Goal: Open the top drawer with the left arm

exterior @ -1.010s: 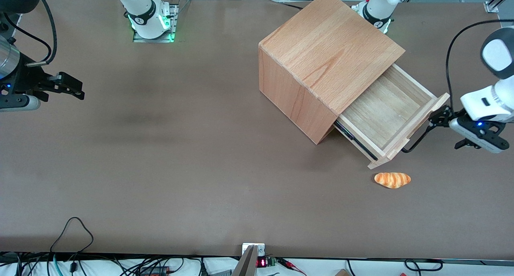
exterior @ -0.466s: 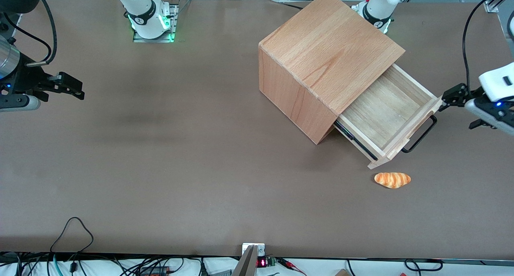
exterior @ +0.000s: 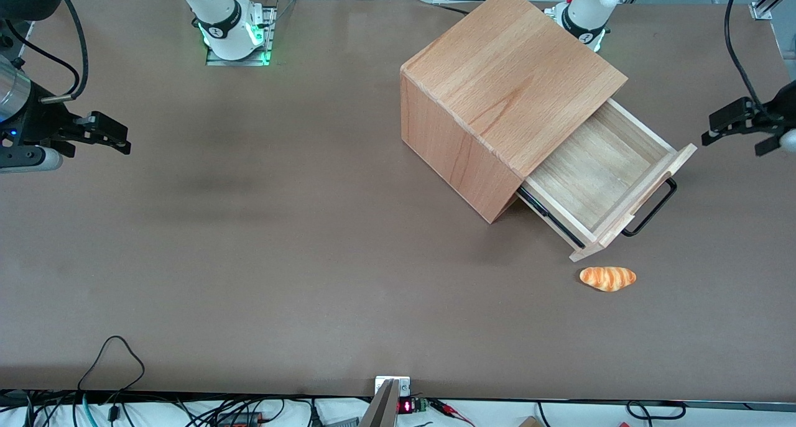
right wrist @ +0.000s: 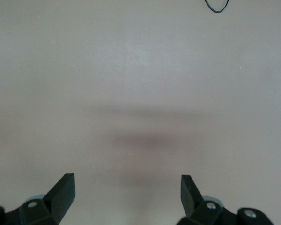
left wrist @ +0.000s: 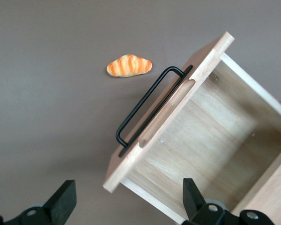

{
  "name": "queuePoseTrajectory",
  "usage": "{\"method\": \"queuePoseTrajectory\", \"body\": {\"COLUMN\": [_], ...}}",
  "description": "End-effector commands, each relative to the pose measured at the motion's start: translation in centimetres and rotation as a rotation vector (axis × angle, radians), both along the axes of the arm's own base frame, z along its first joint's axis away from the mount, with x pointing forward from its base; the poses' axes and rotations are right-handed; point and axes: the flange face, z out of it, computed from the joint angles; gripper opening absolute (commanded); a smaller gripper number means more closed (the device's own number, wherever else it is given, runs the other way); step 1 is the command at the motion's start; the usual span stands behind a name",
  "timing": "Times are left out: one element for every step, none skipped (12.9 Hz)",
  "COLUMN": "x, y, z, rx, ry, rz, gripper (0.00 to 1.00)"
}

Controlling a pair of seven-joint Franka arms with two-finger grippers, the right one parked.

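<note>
Tool [exterior: 721,127] of the left arm [exterior: 768,113] now hangs above the surface [exterior: 261,240] at the working arm's end, well apart from the top drawer [exterior: 597,178]; one second ago it was at the black wire handle [exterior: 650,206], and half a second ago it was just off the front panel's end. Its fingers [left wrist: 61,201] are spread wide with nothing between them, as the left wrist view shows, where front panel and handle appear between the two fingertips but farther down.

Drawer position is unchanged across the three front frames: pulled well out of the beech casing [exterior: 504,97], interior bare. The casing stands skewed on the surface, so the drawer's travel axis runs diagonally, toward the front camera and toward the working arm's end. The front panel [left wrist: 166,108] faces that same diagonal; its long axis runs crosswise to the travel direction, with the handle parallel to it.

A croissant-shaped bread roll [exterior: 607,278] lies on the surface just nearer the front camera than the panel's nearer end, not touching it.
</note>
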Motion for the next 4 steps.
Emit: {"method": "queuePoseTrajectory", "body": {"x": [-0.53,-0.48,-0.41,-0.37], "y": [-0.66,-0.34,-0.34,-0.28], "z": [1.27,1.97,2.04,1.96], "rx": [0.028,0.043,0.051,0.057], "ry": [0.029,0.014,0.011,0.013], "rz": [0.149,0.158,0.155,0.153], "gripper": [1.0,1.0,1.0,1.0]}}
